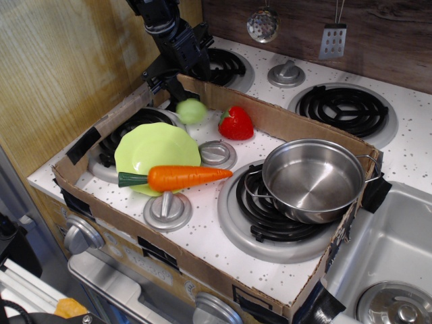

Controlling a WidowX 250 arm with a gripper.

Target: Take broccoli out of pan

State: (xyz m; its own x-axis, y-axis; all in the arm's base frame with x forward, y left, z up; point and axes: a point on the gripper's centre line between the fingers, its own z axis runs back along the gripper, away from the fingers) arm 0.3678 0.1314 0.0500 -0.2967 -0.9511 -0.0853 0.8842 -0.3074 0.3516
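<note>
The broccoli [192, 111] is a small pale-green lump falling towards the white stovetop at the back left of the cardboard tray, just beyond the plate and left of the strawberry. My gripper [173, 79] hangs just above and behind it, jaws apart and holding nothing. The pan [314, 179], a shiny steel pot with wire handles, stands empty on the front right burner, well to the right of the gripper.
A light-green plate [155, 148] carries an orange carrot [183, 177] across its front edge. A red strawberry [236, 123] sits by the back cardboard wall [290, 121]. Burner knobs [167, 208] stand in the tray. A sink [391, 256] lies at right.
</note>
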